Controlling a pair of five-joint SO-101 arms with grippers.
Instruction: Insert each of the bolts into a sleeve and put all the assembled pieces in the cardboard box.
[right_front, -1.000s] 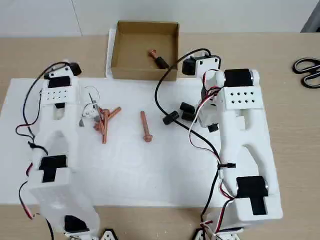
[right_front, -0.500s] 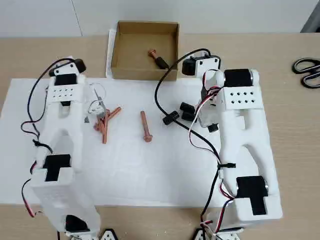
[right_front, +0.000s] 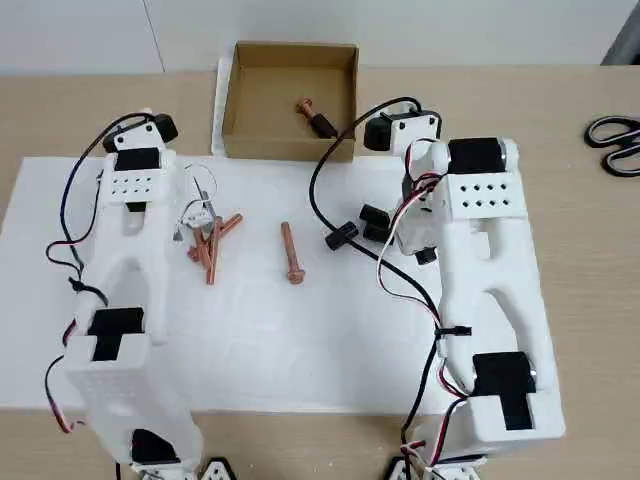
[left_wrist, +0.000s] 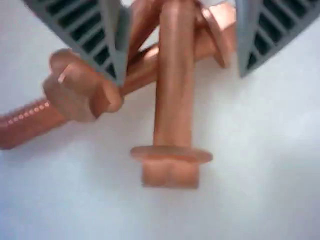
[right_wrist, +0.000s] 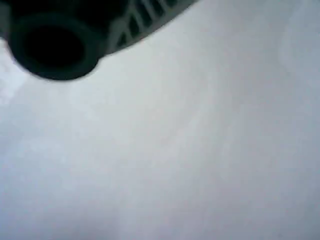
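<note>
Several copper bolts (right_front: 208, 243) lie in a heap on the white sheet, and a single bolt (right_front: 291, 252) lies apart near the middle. My left gripper (right_front: 196, 214) hangs over the heap. In the left wrist view it is open (left_wrist: 180, 75), its grey fingers (left_wrist: 107, 40) on either side of one bolt (left_wrist: 172, 100) that lies across others. Black sleeves (right_front: 340, 236) lie beside my right gripper (right_front: 408, 228). The right wrist view has one black sleeve (right_wrist: 52, 47) close up. The cardboard box (right_front: 246, 130) at the back holds one assembled piece (right_front: 315, 118).
The white sheet (right_front: 300, 350) covers the middle of the wooden table, with free room toward the front. Scissors (right_front: 615, 140) lie at the far right edge. Black cables (right_front: 320, 190) loop from the right arm past the box's corner.
My left arm has shifted right and a little toward the back, bringing its gripper over the heap of bolts. The right arm has stayed still.
</note>
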